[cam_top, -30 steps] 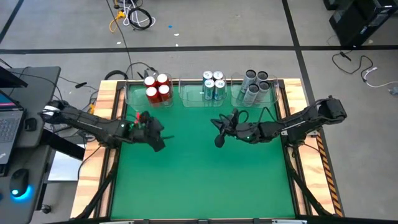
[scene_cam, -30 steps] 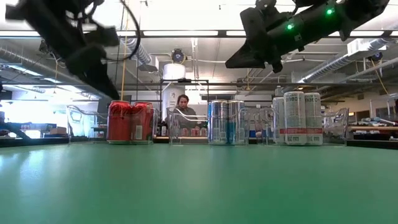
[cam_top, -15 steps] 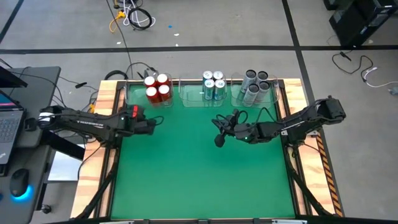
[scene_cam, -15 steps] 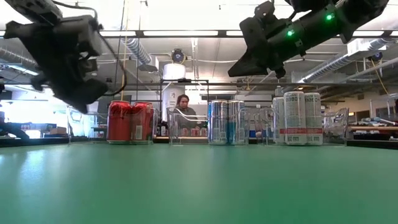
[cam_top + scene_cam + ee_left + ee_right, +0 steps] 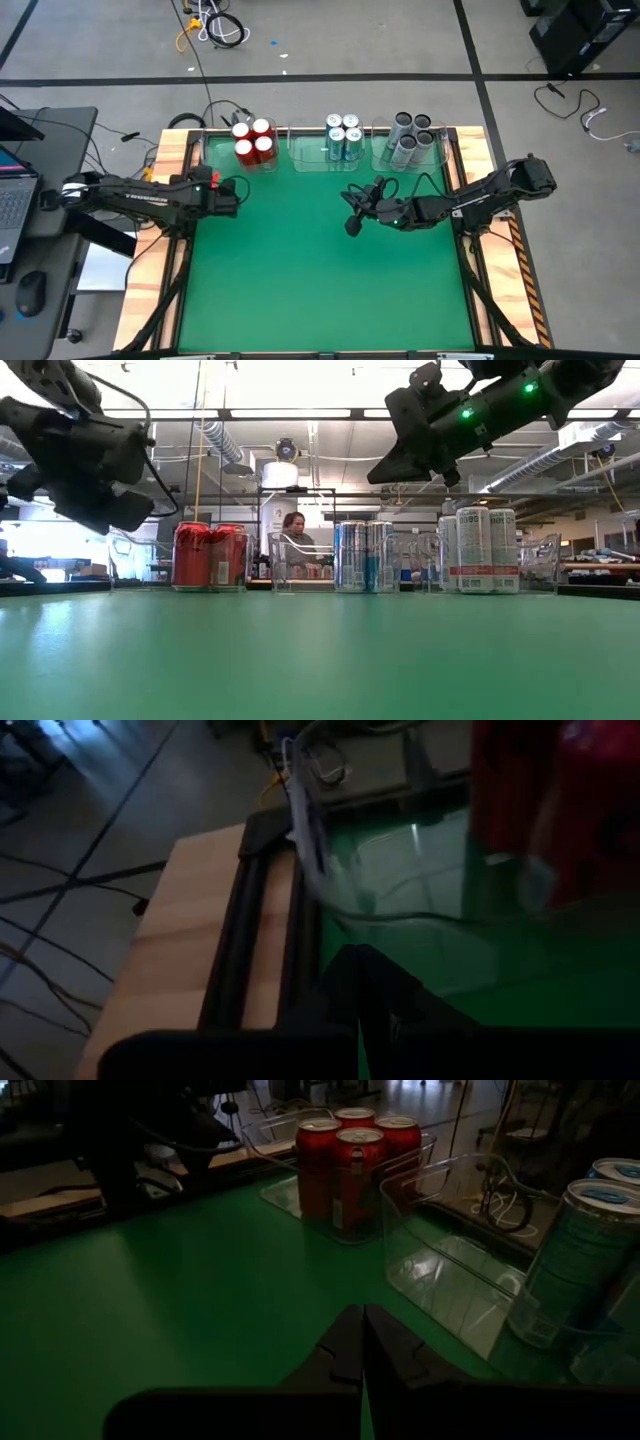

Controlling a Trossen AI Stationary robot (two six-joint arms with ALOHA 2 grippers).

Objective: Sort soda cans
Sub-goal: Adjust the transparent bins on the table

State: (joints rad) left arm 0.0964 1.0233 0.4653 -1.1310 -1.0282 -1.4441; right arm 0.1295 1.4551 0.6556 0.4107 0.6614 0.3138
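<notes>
Standing in clear bins point(image 5: 300, 160) along mat's far edge: red cans point(image 5: 253, 141), blue-white cans point(image 5: 343, 137), grey cans point(image 5: 411, 135), dark tops. Left gripper point(image 5: 236, 196), right gripper point(image 5: 352, 212) both closed, empty.

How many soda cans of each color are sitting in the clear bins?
Red cans: 4
Light blue-and-white cans: 4
Grey-silver cans: 4
Total: 12 cans, each color grouped in its own clear bin at the far edge of the green table.
</notes>
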